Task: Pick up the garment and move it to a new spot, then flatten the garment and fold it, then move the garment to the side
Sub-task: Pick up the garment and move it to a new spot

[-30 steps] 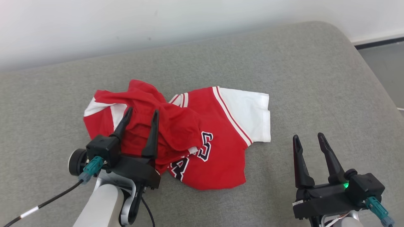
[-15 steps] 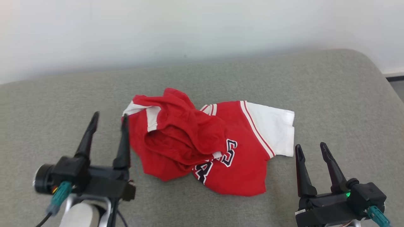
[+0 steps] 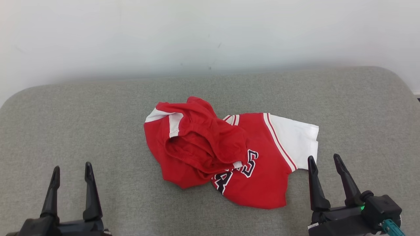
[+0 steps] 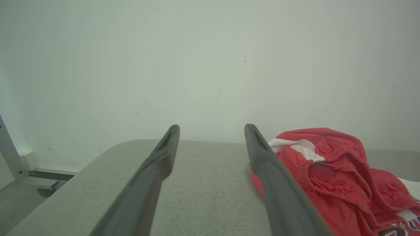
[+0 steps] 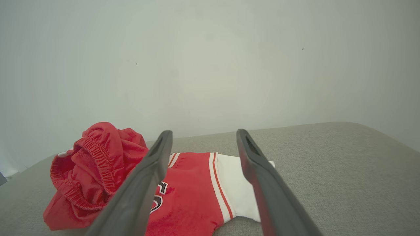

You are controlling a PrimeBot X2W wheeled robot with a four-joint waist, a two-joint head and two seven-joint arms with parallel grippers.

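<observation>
The grey cushion (image 3: pixel 82 114) offers bare fabric across its left half and at its right end. Its rounded far edge meets the white wall (image 3: pixel 197 32). Count: one jersey, two grippers. The left gripper (image 3: pixel 72 166), at lower left, is spread wide and empty, well apart from the jersey. The red-and-white jersey (image 3: pixel 262 157) lies crumpled at centre. The right gripper (image 3: pixel 324 157), at lower right, is spread wide and empty, with its tips just beside the white sleeve.

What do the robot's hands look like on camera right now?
The left hand and right hand each have two long, dark, tapering fingers on a black base. The right base carries a lit green light and a teal connector.
</observation>
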